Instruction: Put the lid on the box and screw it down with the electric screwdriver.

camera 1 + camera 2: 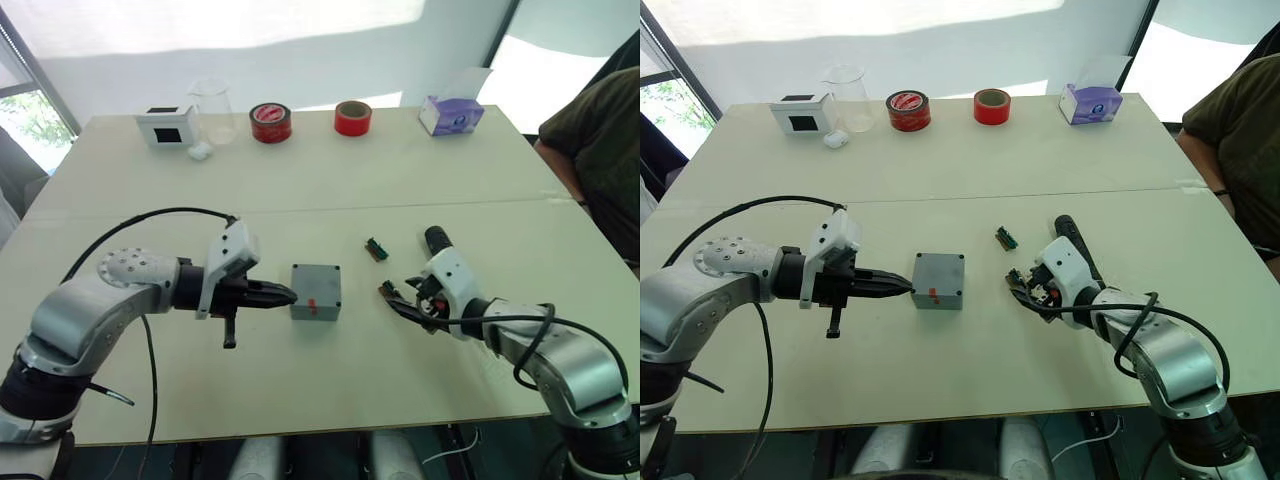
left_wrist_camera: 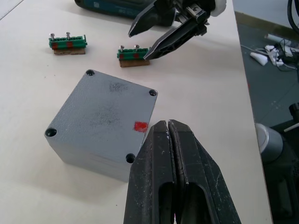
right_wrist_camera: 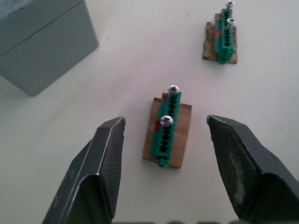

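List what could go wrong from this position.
The shut left gripper sits against the box side; a push could slide it, since nothing braces it.

The open right gripper straddles a small green screw holder; closing off-centre might tip it and spill its screws.

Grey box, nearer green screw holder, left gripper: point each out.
Grey box [image 2: 105,116], left wrist view, top face.
Nearer green screw holder [image 3: 167,125], right wrist view, green strip.
Left gripper [image 2: 168,135], left wrist view, shut fingertips.

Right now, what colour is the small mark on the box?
Red, on the grey box, clearest in the left wrist view.
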{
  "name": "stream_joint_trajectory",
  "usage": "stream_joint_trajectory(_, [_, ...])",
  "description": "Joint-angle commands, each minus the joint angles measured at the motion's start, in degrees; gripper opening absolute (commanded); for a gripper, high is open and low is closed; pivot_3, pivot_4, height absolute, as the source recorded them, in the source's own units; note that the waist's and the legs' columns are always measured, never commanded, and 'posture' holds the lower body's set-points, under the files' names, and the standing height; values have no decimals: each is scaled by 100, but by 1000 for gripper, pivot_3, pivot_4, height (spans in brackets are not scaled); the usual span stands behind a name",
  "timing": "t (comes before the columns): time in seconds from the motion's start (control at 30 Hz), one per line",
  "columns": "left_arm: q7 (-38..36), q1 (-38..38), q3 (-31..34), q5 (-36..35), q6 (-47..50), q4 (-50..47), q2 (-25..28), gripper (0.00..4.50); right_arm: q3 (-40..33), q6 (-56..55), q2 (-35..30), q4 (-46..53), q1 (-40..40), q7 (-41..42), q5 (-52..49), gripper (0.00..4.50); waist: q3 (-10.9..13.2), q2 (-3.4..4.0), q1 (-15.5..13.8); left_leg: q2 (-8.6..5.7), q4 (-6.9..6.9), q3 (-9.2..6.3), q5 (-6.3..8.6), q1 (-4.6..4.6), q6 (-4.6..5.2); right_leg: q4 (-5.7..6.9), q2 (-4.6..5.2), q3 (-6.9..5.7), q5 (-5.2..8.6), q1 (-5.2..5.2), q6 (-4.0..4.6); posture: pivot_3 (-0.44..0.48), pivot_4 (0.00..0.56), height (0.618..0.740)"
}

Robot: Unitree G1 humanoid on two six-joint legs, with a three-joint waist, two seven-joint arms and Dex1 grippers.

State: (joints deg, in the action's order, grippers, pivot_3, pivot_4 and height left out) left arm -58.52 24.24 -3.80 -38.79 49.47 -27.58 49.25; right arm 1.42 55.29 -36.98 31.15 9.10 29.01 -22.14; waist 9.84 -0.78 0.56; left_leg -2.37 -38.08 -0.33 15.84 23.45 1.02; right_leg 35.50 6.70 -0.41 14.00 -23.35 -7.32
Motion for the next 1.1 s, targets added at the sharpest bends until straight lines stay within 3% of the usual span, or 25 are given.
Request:
stream_joint_trajectory(0.03, [24, -33, 37, -12, -69, -96, -9, 0, -37, -120, 59, -8, 109, -57, 54, 2188, 0, 0, -1, 0, 0, 0, 0, 0, 0, 0, 0, 0, 0, 0, 0, 0, 150, 740])
stream_joint_trajectory(0.1, [24, -44, 40, -7, -72, -95, -2, 0, -31, -127, 64, -16, 116, -61, 57, 1369, 0, 0, -1, 0, 0, 0, 0, 0, 0, 0, 0, 0, 0, 0, 0, 0, 150, 740])
stream_joint_trajectory(0.5, [6, -52, 34, 30, -103, -67, 3, 0, -16, -141, 87, -34, 138, -102, 82, 1369, 0, 0, 0, 0, 0, 0, 0, 0, 0, 1, -1, 0, 0, 0, 0, 0, 150, 740])
stream_joint_trajectory(0.6, [-2, -45, 29, 53, -113, -54, -11, 0, -11, -139, 81, -43, 153, -100, 79, 693, 0, 0, -1, 0, 0, 0, 0, 0, 0, 1, 0, 0, 0, 0, 0, 0, 150, 740])
stream_joint_trajectory(0.63, [-5, -46, 28, 60, -117, -51, -16, 0, -12, -137, 80, -47, 157, -100, 78, 168, 0, 0, -1, 0, 0, 0, 0, 0, 0, 1, -1, 0, 0, 0, 0, 0, 150, 740])
stream_joint_trajectory(0.67, [-5, -51, 32, 63, -121, -49, -19, 0, -14, -139, 71, -45, 155, -94, 77, 68, 0, 0, -1, 0, 0, 0, 0, 0, 0, 1, 0, 0, 0, 0, 0, 0, 150, 740])
stream_joint_trajectory(1.1, [35, -60, 187, 61, -131, 183, -57, 0, -306, -80, -66, 100, 240, -2, -45, 68, 0, 0, -2, 0, -1, 0, 0, 0, 0, 2, -1, 0, 0, 0, -1, 0, 150, 740])
